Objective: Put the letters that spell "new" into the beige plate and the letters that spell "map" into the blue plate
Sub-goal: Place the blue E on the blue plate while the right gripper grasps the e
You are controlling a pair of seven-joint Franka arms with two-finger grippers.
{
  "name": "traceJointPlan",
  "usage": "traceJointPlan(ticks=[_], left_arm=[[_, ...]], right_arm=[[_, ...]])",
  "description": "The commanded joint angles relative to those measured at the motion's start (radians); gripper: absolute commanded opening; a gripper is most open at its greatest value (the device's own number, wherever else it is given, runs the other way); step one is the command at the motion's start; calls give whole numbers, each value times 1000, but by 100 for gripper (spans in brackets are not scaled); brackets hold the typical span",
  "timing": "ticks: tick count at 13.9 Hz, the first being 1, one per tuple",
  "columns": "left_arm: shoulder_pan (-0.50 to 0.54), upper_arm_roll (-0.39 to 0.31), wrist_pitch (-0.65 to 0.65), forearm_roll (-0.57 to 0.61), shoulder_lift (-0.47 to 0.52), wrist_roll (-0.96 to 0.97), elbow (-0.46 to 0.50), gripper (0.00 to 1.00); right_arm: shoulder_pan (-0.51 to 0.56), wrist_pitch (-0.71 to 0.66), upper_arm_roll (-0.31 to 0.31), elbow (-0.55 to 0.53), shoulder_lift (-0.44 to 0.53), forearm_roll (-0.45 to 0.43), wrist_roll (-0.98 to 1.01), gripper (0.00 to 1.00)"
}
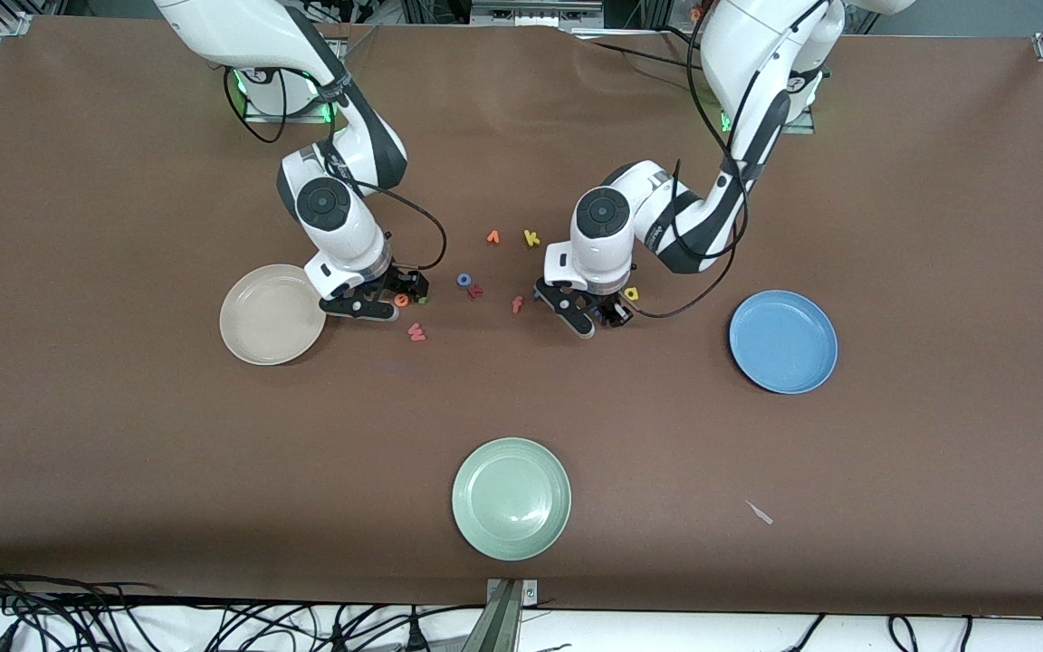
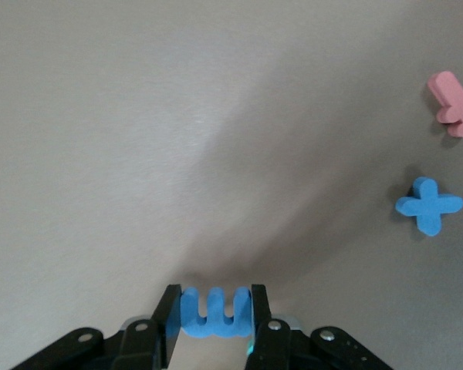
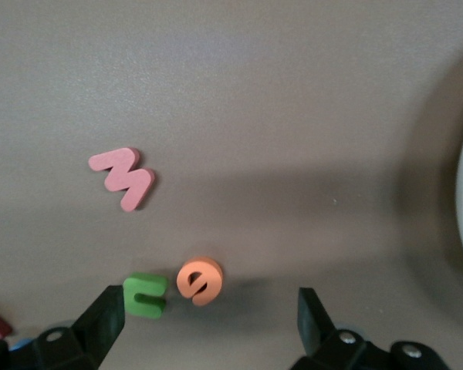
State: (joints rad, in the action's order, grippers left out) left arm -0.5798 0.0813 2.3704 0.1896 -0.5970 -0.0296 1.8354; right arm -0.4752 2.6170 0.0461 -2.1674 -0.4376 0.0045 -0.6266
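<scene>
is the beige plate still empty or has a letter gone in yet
Empty. The beige plate shows a bare surface, and the orange e, green n and salmon-red w all lie on the table beside it.

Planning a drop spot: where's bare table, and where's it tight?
Bare: the stretch between beige plate, pale green plate and blue plate. Crowded: between right gripper and left gripper, where the loose letters lie.
</scene>
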Motion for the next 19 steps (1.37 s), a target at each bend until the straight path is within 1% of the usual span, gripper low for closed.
traceJointPlan(ticks=[1,3,4,5,6,9,11,12,13,15,16,17,18,19], left_arm=[[46,3,-130,28,80,-9,-16,22],[98,2,-207,21,129,0,-13,22],[153,3,-268,19,144,-12,-13,23],[220,6,-301,19,158,-13,-8,21],[271,12,-312,17,172,-38,-1,18],[366,14,-407,-16,175,-61,4,17],[440,14,-419,-35,169,-64,42,15],[487,15,-413,-36,161,-65,63,13],[518,18,-408,-45,152,-65,74,3],[525,23,-408,-111,123,-61,67,2],[531,21,-392,-119,112,-61,65,4],[546,21,-367,-119,93,-62,67,7],[561,21,-361,-124,79,-61,67,25],[566,23,-359,-122,80,-64,64,81]], right_arm=[[-16,37,-11,-8,-15,-47,-21,97],[-16,37,-12,-6,-15,-63,-21,96],[-14,37,-14,-3,-21,-73,-21,96],[-16,41,-18,0,-30,-77,-21,96],[-16,47,-19,0,-32,-78,-21,96],[-14,51,-20,3,-33,-80,-21,96],[-14,51,-22,14,-44,-80,-21,96],[-14,52,-22,14,-47,-80,-21,95],[-14,60,-22,14,-52,-83,-21,95],[-14,77,-22,11,-61,-89,-21,94],[-14,77,-23,11,-61,-89,-21,92],[-16,77,-23,11,-61,-89,-21,92],[-16,77,-23,11,-61,-90,-21,91],[-16,77,-23,9,-61,-90,-21,88]])
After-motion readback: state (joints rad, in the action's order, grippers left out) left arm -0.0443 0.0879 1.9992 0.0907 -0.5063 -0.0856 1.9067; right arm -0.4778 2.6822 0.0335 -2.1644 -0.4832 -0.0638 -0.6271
